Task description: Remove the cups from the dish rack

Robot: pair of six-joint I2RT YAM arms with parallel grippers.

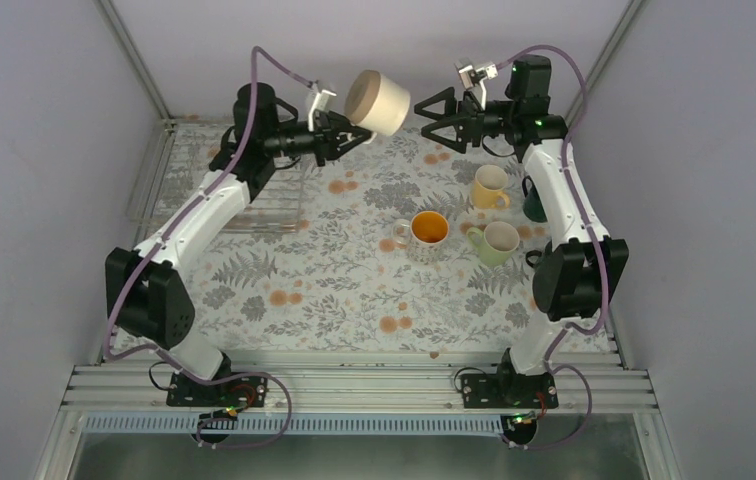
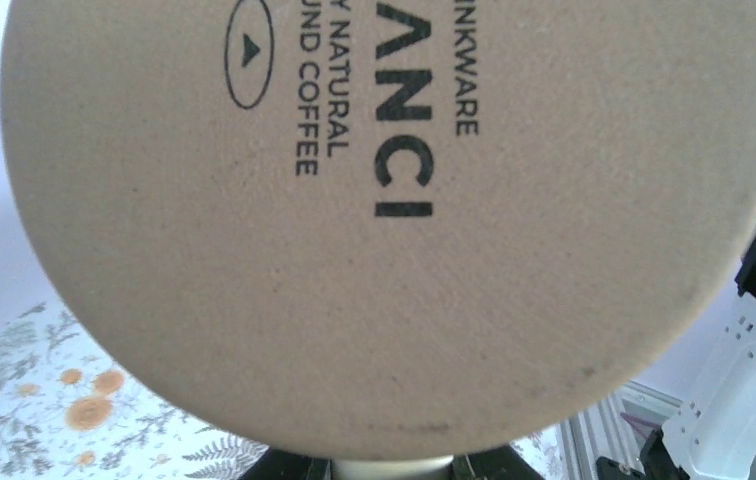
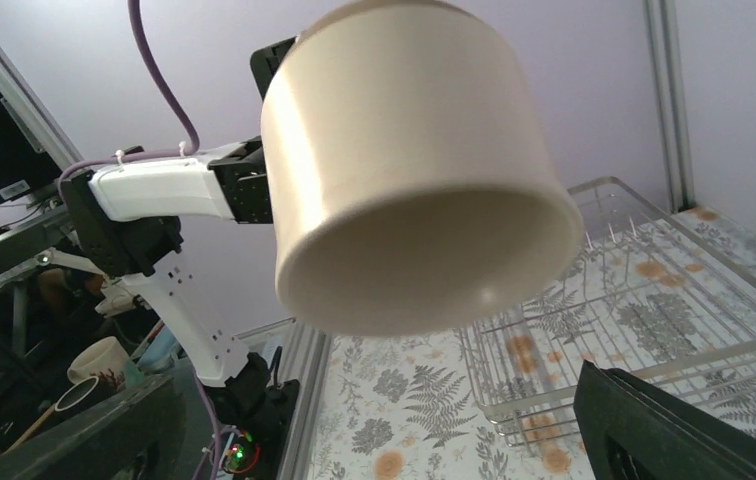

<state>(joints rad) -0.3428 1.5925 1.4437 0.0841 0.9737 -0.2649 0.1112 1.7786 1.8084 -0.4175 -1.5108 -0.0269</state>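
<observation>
Our left gripper (image 1: 346, 137) pinches the cream-white mug (image 1: 377, 102) high above the table, beside our wide-open, empty right gripper (image 1: 432, 118), so releasing early in a handover could drop it.

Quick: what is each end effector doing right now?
Left end effector: closed on the cream mug, held in the air.
Right end effector: open, holding nothing.

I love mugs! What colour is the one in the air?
Cream-white mug, clearest in right wrist view.

A cream-white mug (image 3: 409, 170) hangs tilted above the floral table (image 3: 404, 395), dish rack (image 3: 634, 320) behind.
</observation>
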